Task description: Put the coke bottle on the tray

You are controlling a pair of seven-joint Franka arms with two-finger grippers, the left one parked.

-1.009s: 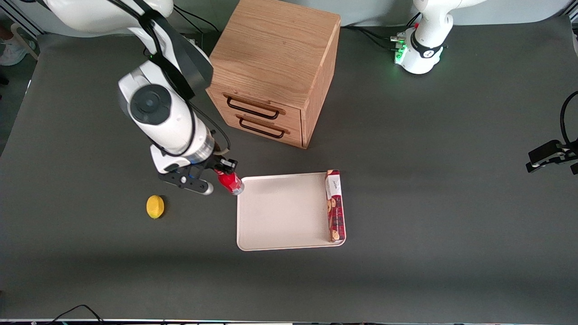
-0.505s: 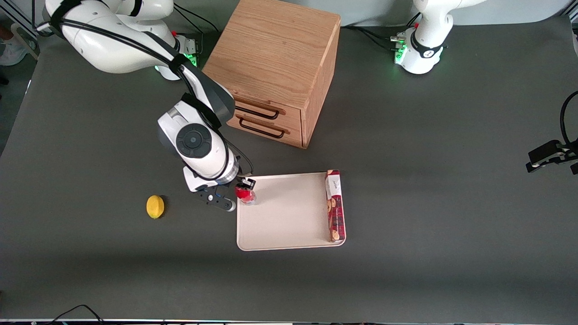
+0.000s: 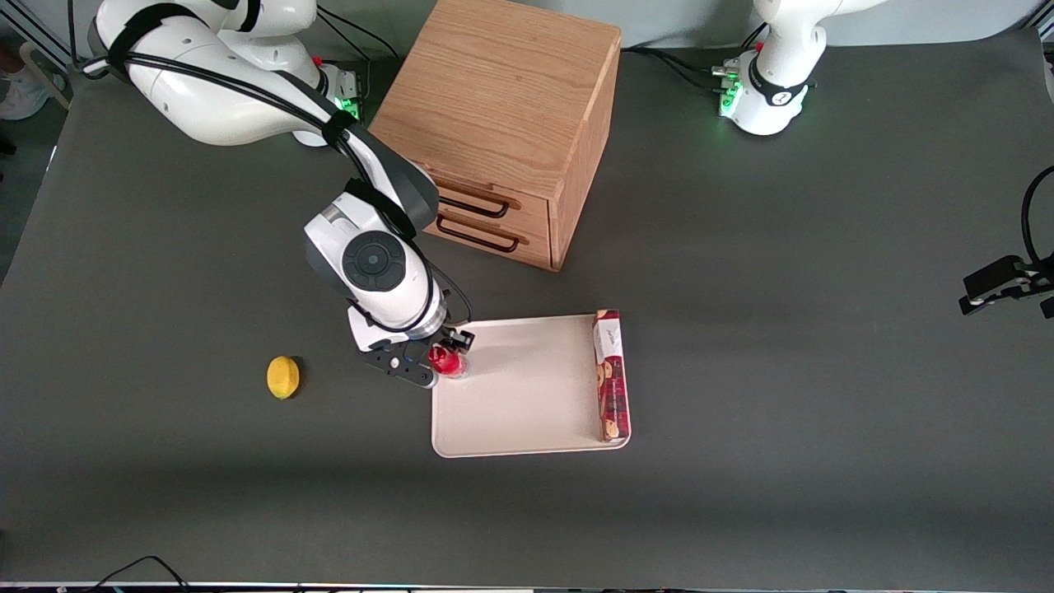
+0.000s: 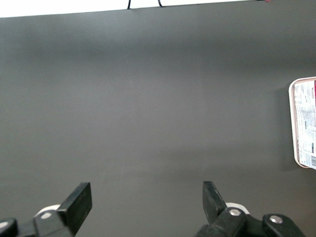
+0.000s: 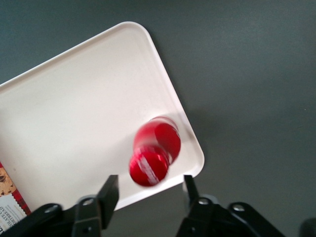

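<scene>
Coke bottle (image 5: 154, 157) stands inside the tray (image 3: 527, 412), and we see it upright near the corner toward the working arm's end of the surface, close to the rim. Our claw (image 5: 146, 193) sits directly over it with its fingers spread apart, and neither one touches the cap. We judge the placing itself done, with only lifting the arm clear left.

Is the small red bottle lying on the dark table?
No, the small red coke bottle stands on the cream-white tray, between the open gripper fingers.
</scene>
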